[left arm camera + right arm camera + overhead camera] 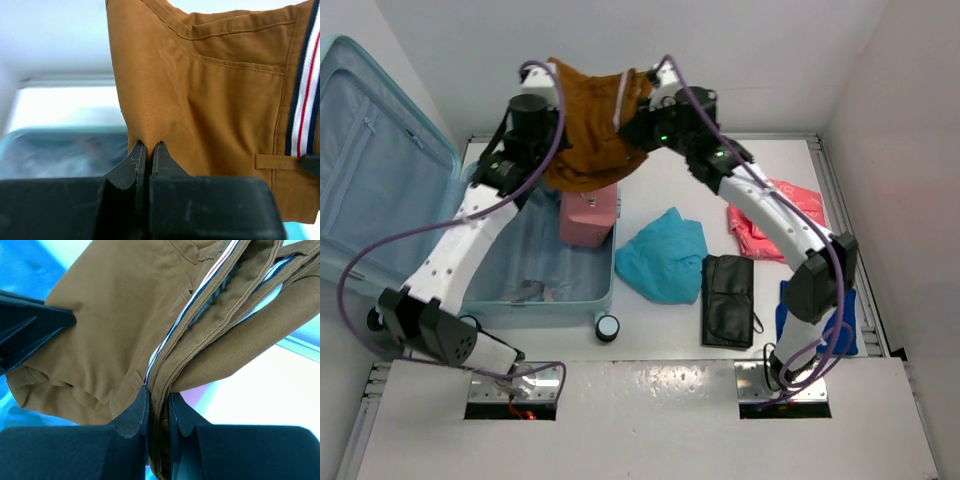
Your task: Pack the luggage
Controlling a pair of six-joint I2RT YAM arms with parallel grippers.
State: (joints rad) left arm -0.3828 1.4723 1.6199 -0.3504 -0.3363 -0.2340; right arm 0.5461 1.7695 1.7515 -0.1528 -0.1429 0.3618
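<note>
Top external view: luggage (380, 160) lies open, lid thrown back, with a pink case (588, 218) in its base. Both claws hang above its far right corner, so the luggage sits below and left of them. Left claw (148, 145) is pinched fully on brown shorts (590, 130). Right claw (159, 391) is nearly closed on their striped seam. Judged step: carrying the shorts over for packing. The next move calls for lowering them into the free lining left of the case, then releasing.

White arms (470, 232), black joints (815, 282) (purple cables (365, 255))
</note>
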